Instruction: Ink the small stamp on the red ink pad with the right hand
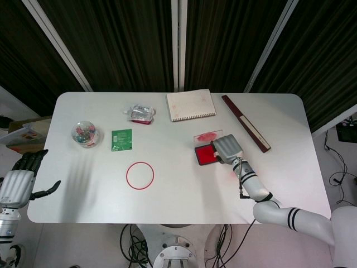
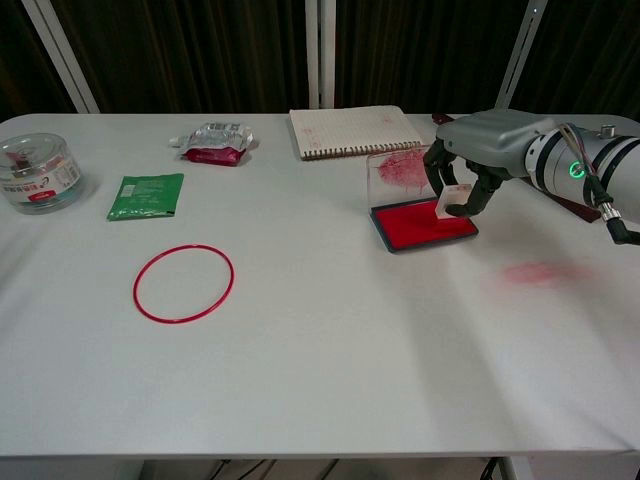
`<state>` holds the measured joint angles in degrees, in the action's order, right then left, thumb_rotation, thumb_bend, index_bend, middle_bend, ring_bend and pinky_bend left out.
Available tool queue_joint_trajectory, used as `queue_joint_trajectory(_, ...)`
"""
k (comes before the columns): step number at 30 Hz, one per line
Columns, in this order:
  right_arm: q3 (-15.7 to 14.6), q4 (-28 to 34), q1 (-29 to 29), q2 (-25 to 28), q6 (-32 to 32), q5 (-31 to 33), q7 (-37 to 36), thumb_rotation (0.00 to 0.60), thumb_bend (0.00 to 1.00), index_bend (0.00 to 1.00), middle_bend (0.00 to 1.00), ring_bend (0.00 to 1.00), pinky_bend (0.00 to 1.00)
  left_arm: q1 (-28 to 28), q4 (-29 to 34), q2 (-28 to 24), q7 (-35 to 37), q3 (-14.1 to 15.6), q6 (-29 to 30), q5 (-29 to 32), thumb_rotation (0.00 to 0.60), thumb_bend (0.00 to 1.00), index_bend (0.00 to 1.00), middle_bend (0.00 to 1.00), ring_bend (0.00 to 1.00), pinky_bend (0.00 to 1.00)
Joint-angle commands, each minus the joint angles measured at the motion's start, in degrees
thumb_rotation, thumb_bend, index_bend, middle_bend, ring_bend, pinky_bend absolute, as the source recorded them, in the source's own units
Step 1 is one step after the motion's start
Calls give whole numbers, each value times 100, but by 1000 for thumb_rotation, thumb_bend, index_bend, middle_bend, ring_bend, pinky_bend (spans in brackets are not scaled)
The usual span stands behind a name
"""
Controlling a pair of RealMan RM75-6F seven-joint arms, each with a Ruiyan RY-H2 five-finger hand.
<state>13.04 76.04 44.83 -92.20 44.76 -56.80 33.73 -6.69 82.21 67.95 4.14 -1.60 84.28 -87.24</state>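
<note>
A: Stamp [image 2: 452, 199] status? Where's it sit rn?

B: Small stamp w/ clear body, pinched in the right hand [image 2: 482, 150], fingers curled down around it. Its base is on or just above the red surface of the ink pad [image 2: 420, 225], toward the pad's 3 o'clock edge. Contact can't be confirmed from chest view; head view hides the stamp under the hand [image 1: 225, 148].

A: Pad itself?

B: Dark tray, red inside, clear lid [image 2: 402, 170] standing upright at its 12 o'clock side, smeared w/ red. Pad sits right of table centre.

A: Left hand?

B: Left hand [image 1: 18, 180] hangs off the table's 8 o'clock corner, fingers spread, holding nothing. Only head view shows it.

A: Other stuff on the table [image 1: 184, 190]?

B: Red ring [image 2: 184, 283] at approx 7 o'clock from table centre. Green packet [image 2: 147, 195] at 10 o'clock, clear round tub [image 2: 35, 173] further out at 9, by the table edge. Silver-red pouch [image 2: 214, 142] at 11. Spiral notebook [image 2: 353, 131] at 12, just beyond the pad lid. Long dark red box [image 1: 245, 130] lies diagonal at 2 o'clock, past the right hand. Faint red glow/smudge [image 2: 532, 274] on the tabletop at 4 o'clock from the pad, well apart from it.
</note>
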Motion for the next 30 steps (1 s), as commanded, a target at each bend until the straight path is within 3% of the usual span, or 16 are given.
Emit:
queue_joint_trajectory(1,-38,-112,103,-92,-23,129,20,600,287,633,572,904,1000,4,-15,0,11,1,-4,9,241,196,62,123,129,201)
queue_joint_trajectory(21,-307,-575,344,-335,28,330,-137,600,299,674,611,904,1000,6,-26,-38,39,-7,-27,44,244,196,62,123,129,201)
queue_joint_trajectory(30,-208,405,118,316,631,-218,-608,600,298,676,611,904,1000,3,57,-73,-13,-11,-2,16,243,196,62,123,129,201)
